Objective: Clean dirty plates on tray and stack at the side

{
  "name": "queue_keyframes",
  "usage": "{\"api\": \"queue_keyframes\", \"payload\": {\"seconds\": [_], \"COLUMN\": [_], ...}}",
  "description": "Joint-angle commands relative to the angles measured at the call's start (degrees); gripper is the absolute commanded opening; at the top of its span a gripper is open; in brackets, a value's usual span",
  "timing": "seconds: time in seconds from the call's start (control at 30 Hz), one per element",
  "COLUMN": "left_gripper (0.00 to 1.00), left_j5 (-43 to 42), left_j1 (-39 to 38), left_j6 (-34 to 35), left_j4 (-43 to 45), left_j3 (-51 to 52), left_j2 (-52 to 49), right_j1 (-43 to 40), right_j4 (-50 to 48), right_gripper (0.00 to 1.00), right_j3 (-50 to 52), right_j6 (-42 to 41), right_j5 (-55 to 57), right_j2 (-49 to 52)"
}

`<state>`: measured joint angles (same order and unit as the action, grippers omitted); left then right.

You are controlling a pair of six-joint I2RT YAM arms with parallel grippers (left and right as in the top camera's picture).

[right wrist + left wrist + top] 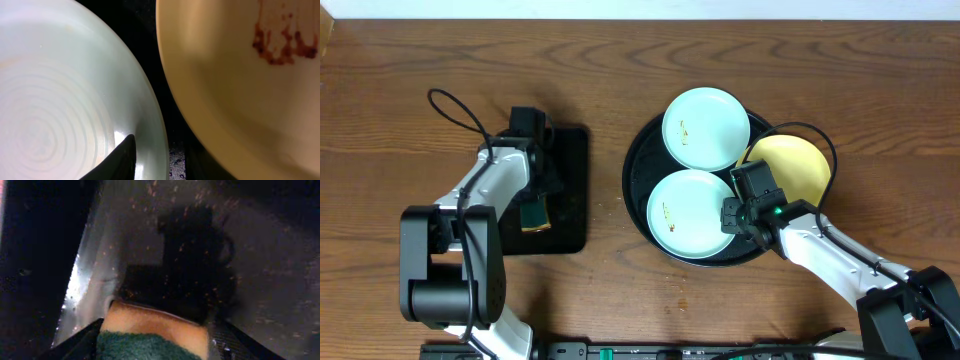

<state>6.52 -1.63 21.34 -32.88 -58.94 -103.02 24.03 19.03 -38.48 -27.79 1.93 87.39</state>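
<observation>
Our right gripper (pixel 729 215) is straddling the rim of the blue plate (pixel 680 210) just ahead, for lifting; whether it is clamping, we cannot tell.

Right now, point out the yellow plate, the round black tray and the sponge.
yellow plate (pixel 798 168): overhead view, on its exposed face.
round black tray (pixel 634 190): overhead view, on its left rim.
sponge (pixel 155 326): left wrist view, on its tan side.

Overhead: even light, sharp. Left wrist: dim, blurred, glare streak on small tray (pixel 75 295), heavy central shadow. Right wrist: bright; blue plate (pixel 60 90) and yellow plate (pixel 235 100) soft-focused.
</observation>
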Motion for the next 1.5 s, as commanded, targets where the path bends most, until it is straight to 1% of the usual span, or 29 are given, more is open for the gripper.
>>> {"api": "queue_keyframes", "payload": {"seconds": [0.0, 0.03, 0.07, 0.1, 0.13, 0.17, 0.2, 0.23, 0.27, 0.3, 0.4, 0.43, 0.47, 0.5, 0.53, 0.57, 0.6, 0.63, 0.67, 0.7, 0.83, 0.93, 1.03, 1.13, 1.23, 1.3, 1.37, 1.47], "left_gripper": [0.48, 0.36, 0.14, 0.08, 0.08, 0.08, 0.36, 0.6, 0.72, 0.74, 0.75, 0.65, 0.46, 0.3, 0.22, 0.19, 0.19, 0.31, 0.53, 0.7, 0.71, 0.71, 0.7, 0.7, 0.7, 0.7, 0.7, 0.64], "left_j5": [1.05, 1.05, 1.05, 1.05, 1.03, 1.03, 1.03, 1.03, 1.03, 1.01, 0.61, 0.26, 0.13, 0.15, 0.2, 0.2, 0.2, 0.17, 0.13, -0.02, -3.65, -4.59, -4.57, -4.57, -4.59, -4.61, -4.61, -4.61], "left_j1": [-0.07, -0.07, -0.07, -0.07, -0.07, -0.07, -0.07, -0.07, -0.07, -0.07, -0.07, -0.07, -0.07, -0.07, -0.07, -0.07, -0.07, -0.07, -0.07, -0.09, -0.07, -0.07, -0.09, -0.09, -0.09, -0.09, -0.09, -0.07], "left_j6": [-0.79, -0.76, -0.79, -0.83, -1.22, -1.33, -1.36, -1.36, -1.33, -1.31, -1.11, -1.11, -1.14, -1.16, -1.2, -1.36, -1.4, -1.36, -1.29, -0.9, -0.92, -0.9, -0.92, -0.92, -0.92, -0.92, -0.94, -1.4], "left_j4": [0.44, 0.5, 0.48, 0.48, 0.52, 0.59, -0.02, -0.55, -1.46, -2.91, -7.45, -8.44, -9.16, -9.25, -8.83, -8.11, -7.23, -6.75, -6.78, -7.06, -9.97, -11.72, -11.82, -9.51, -5.79, -4.22, -4.04, -3.63], "left_j3": [1.29, 1.27, 1.29, 1.29, 1.29, 1.29, 1.22, 1.18, 1.16, 1.18, 1.18, 1.2, 1.29, 1.46, 1.73, 2.01, 2.34, 2.47, 2.47, 2.47, 2.47, 2.47, 2.78, 4.09, 5.92, 6.73, 6.82, 6.8], "left_j2": [-0.72, -0.72, -0.72, -0.72, -0.72, -0.7, -0.68, -0.68, -0.68, -0.68, -0.68, -0.7, -0.7, -0.7, -0.7, -0.7, -0.7, -0.7, -0.7, -0.7, -0.7, -0.7, -0.7, -0.7, -0.7, -0.7, -0.7, -0.7], "right_j1": [0.48, 0.48, 0.48, 0.48, 0.48, 0.48, 0.48, 0.48, 0.48, 0.48, 0.48, 0.48, 0.48, 0.48, 0.48, 0.48, 0.48, 0.48, 0.48, 0.48, 0.48, 0.48, 0.48, 0.61, 0.79, 0.81, 0.79, 0.79], "right_j4": [0.0, 0.0, 0.0, 0.0, 0.0, 0.0, 0.02, 0.02, 0.02, 0.02, 0.02, 0.0, 0.0, 0.0, 0.0, 0.0, 0.0, 0.02, 0.02, 0.04, 0.07, 0.15, 0.17, 0.0, 0.04, -0.04, -0.42, -0.66], "right_gripper": [0.31, 0.31, 0.3, 0.31, 0.31, 0.31, 0.31, 0.31, 0.31, 0.31, 0.31, 0.31, 0.31, 0.31, 0.31, 0.31, 0.31, 0.31, 0.31, 0.32, 0.32, 0.33, 0.32, 0.3, 0.26, 0.14, 0.13, 0.12], "right_j3": [0.31, 0.31, 0.31, 0.31, 0.31, 0.31, 0.31, 0.31, 0.31, 0.31, 0.31, 0.31, 0.31, 0.31, 0.31, 0.31, 0.31, 0.31, 0.31, 0.31, 0.31, 0.31, 0.39, 0.66, 0.68, 0.68, 0.68, 0.68], "right_j6": [0.66, 0.66, 0.66, 0.66, 0.66, 0.66, 0.66, 0.66, 0.66, 0.66, 0.66, 0.66, 0.66, 0.66, 0.63, 0.66, 0.66, 0.66, 0.66, 0.66, 0.66, 0.66, 0.63, 0.61, 0.63, 0.63, 0.63, 0.63], "right_j5": [0.37, 0.37, 0.37, 0.37, 0.37, 0.37, 0.37, 0.37, 0.37, 0.35, 0.37, 0.37, 0.37, 0.37, 0.37, 0.37, 0.37, 0.37, 0.37, 0.37, 0.37, 0.37, 0.37, 0.37, 0.37, 0.37, 0.37, 0.39], "right_j2": [0.37, 0.37, 0.37, 0.37, 0.37, 0.37, 0.37, 0.37, 0.37, 0.37, 0.37, 0.37, 0.37, 0.37, 0.37, 0.37, 0.37, 0.37, 0.37, 0.37, 0.37, 0.37, 0.37, 0.37, 0.37, 0.37, 0.37, 0.37]}}
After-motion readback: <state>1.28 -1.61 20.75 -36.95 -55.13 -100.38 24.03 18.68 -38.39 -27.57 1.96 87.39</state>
